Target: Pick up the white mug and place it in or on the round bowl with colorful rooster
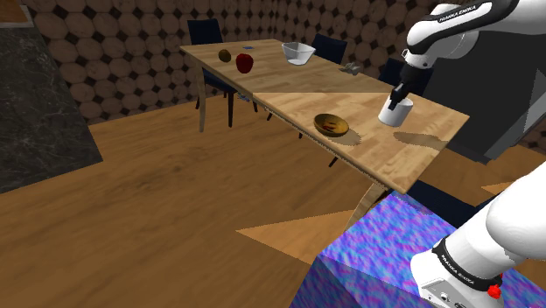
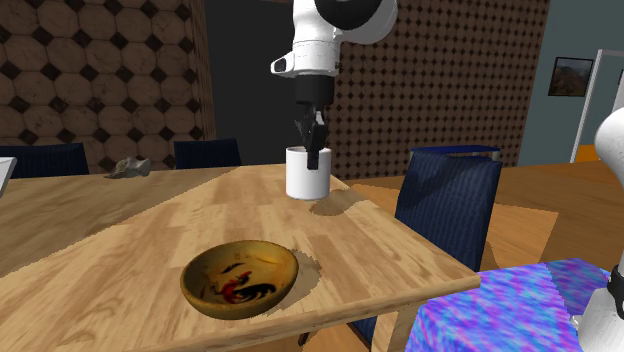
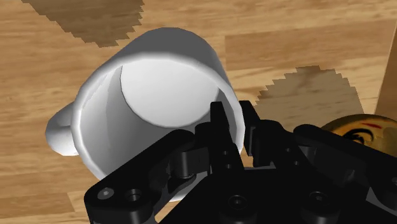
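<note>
arm: white Franka, comes down from above over the table's end near the stand
jaws: closed on the white mug's rim, narrow gap only; in the wrist view 1 finger sits inside the cup, the other outside, wall pinched between them
white mug: plain white, upright, mouth up, hanging from the jaws; bottom looks just clear of the table, cannot tell for sure
mug shadow: dark patch on the wood, just beside the mug on the second exterior view's right
mug handle: on the side away from the bowl
mug inside: empty, white
bowl: round, yellow-brown, red and dark painted figure inside, flat on the table, apart from the mug, nearer the second exterior view's camera; nothing in it
bowl, shoulder view: to the mug's left, near the table's front edge
table: long, wood grain, 2 tones
far end of the table: red round item, small brown item beside it, pale see-through bowl, all well apart from the mug
grey lump: on the table by the far edge
chairs: dark blue, 1 close to the table side next to the mug
stand: box with blue-purple pattern
floor: wood
walls: brown round-tile pattern
</note>
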Robot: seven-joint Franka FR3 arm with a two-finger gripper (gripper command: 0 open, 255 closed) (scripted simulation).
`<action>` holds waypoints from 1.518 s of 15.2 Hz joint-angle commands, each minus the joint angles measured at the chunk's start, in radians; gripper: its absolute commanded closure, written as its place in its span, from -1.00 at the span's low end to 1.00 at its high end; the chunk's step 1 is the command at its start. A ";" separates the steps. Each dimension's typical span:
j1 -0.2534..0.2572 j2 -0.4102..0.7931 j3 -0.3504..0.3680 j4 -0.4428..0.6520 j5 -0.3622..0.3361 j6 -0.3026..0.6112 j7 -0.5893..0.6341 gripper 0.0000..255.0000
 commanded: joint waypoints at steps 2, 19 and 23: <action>0.001 -0.015 0.002 0.026 -0.009 -0.040 0.007 1.00; 0.112 -0.020 0.133 0.160 -0.014 -0.176 0.251 1.00; 0.154 0.016 0.177 0.219 -0.002 -0.200 0.333 1.00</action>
